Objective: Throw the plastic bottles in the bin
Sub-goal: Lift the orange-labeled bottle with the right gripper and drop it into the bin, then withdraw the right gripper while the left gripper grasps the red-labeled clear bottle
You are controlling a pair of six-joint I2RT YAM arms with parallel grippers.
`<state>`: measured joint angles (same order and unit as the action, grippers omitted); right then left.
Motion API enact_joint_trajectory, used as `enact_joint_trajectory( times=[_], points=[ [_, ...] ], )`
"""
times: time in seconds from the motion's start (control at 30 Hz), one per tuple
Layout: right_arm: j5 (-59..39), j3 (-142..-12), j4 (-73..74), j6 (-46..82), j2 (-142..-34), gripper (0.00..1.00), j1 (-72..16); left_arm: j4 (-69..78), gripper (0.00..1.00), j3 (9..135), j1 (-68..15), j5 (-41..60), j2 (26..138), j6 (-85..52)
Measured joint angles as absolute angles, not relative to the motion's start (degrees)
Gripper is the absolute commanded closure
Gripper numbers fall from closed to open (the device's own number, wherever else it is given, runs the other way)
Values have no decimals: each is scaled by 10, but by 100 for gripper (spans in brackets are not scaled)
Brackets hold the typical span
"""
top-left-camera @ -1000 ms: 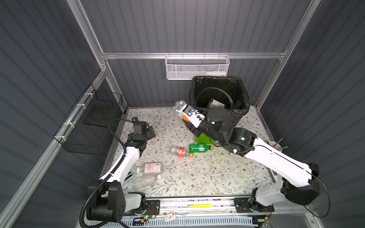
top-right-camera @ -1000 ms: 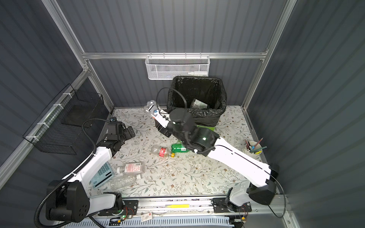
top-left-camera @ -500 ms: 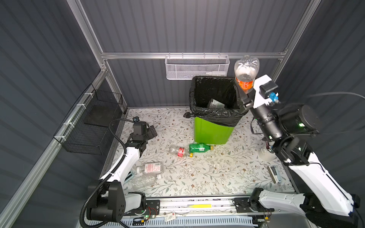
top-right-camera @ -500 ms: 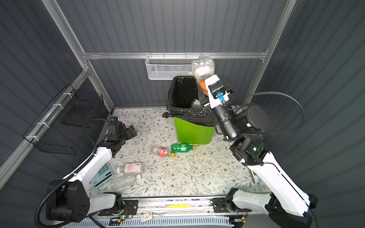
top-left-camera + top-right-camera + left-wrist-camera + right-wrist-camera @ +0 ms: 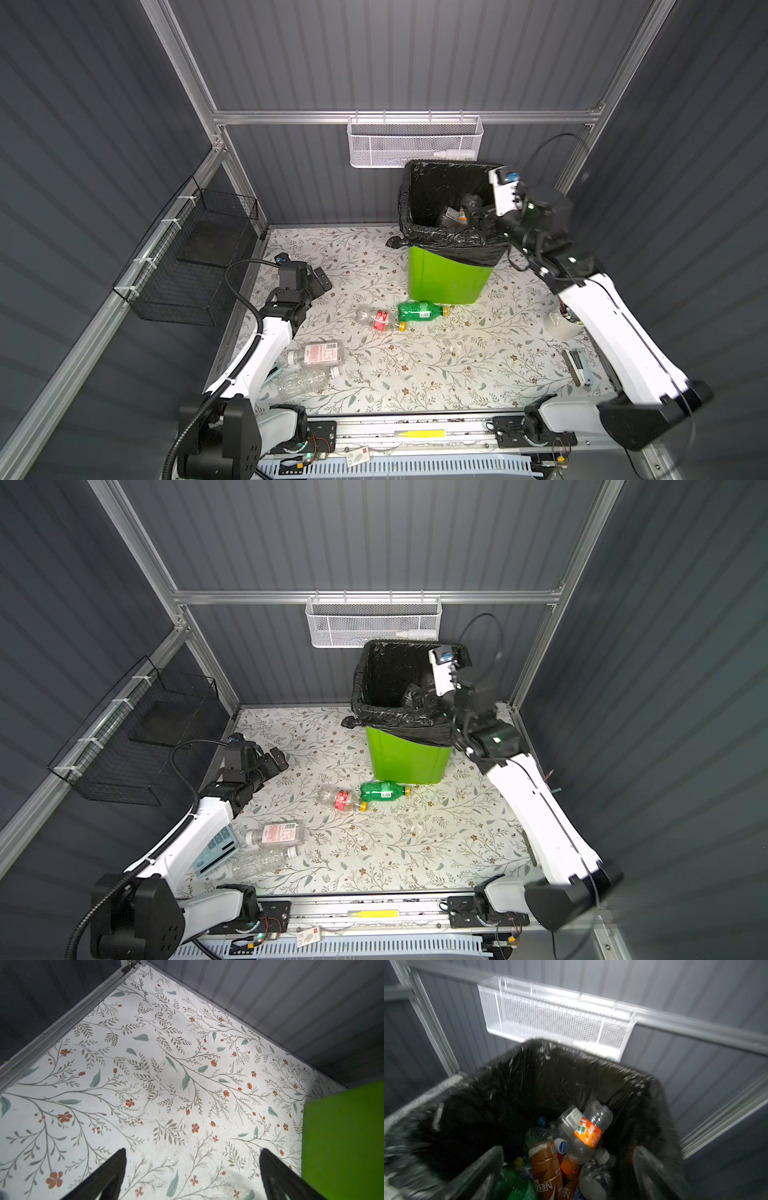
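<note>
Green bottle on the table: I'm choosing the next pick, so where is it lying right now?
In both top views the green bottle lies on its side at the foot of the bin, a red-labelled clear bottle close on its left.

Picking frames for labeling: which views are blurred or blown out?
Right wrist view: strong motion blur on the bin rim; the white mesh basket is blown out; the orange-label bottle reads fairly clear. Left wrist view: floral table sharp throughout. Both top views: sharp, only the right arm slightly smeared.
</note>
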<state>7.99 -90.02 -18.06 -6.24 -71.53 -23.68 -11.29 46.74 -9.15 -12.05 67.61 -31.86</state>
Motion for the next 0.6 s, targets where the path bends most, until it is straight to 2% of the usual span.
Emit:
enact_joint_trajectory(
  times=[0.13,0.23,0.37,0.6],
  points=[
    [110,-850,-82,-56,-586,1,-236,-138,0,467,-152,-136,653,-371],
    [141,-806,-32,-52,-532,1,-229,-153,0,467,-175,-127,655,-420],
    [166,-724,-22,-25,-518,1,-195,-167,0,467,-185,-108,668,-488],
    [160,-604,-95,62,-501,1,-94,-206,0,467,-218,-47,728,-591]
  ],
)
